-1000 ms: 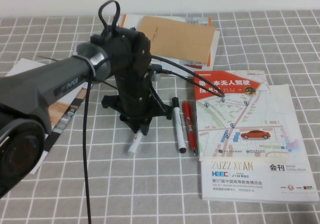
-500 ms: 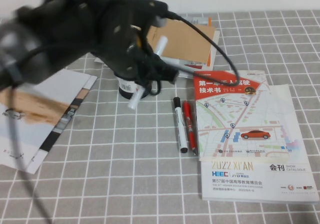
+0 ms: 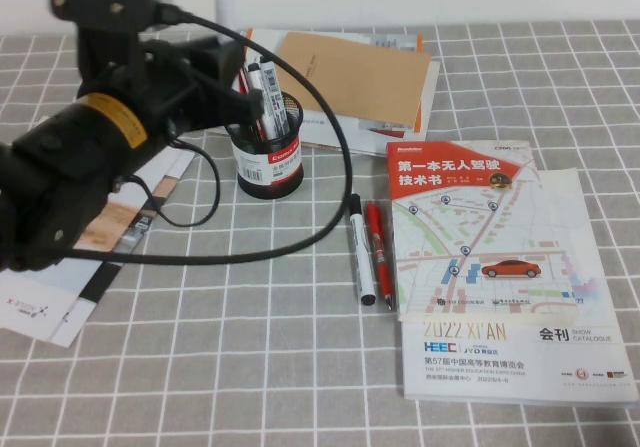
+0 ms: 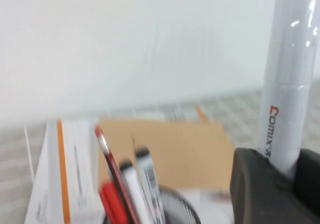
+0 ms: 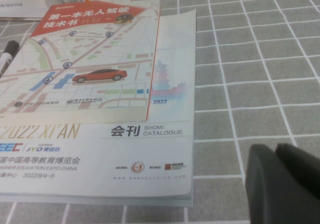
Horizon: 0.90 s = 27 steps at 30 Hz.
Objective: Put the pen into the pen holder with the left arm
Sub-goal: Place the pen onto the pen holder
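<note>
Left gripper (image 4: 280, 184), clamped on upright pen (image 4: 290, 78), poised above holder (image 3: 270, 152) at 11 o'clock for insertion; right gripper (image 5: 285, 184), fingers together, parked at 5 o'clock.

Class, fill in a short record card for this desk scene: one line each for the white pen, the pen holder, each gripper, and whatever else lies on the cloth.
pen: white pen held upright in the left gripper, not yet in the holder
pen holder: black mesh pen holder, upright, already holding several pens
left gripper: left gripper, shut on the pen, raised beside the holder
right gripper: right gripper, low over the cloth beside the catalogue
loose items: black-capped marker and red pen side by side
</note>
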Each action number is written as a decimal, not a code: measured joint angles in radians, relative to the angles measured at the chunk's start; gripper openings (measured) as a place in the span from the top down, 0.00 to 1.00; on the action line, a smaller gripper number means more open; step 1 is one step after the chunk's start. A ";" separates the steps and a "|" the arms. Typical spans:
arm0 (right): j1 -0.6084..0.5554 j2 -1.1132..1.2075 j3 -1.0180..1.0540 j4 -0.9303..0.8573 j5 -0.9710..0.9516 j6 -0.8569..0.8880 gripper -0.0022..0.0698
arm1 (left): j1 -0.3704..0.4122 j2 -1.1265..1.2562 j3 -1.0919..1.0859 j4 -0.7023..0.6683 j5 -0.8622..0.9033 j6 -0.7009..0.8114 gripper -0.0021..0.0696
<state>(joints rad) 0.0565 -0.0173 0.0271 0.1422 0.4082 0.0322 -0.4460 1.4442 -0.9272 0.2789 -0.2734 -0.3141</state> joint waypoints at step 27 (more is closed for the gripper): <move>0.000 0.000 0.000 0.000 0.000 0.000 0.99 | 0.128 0.427 -0.136 0.127 -0.592 -0.270 0.82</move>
<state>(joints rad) 0.0565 -0.0173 0.0271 0.1422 0.4082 0.0322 -0.3181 1.8709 -1.0629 0.4058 -0.8653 -0.5839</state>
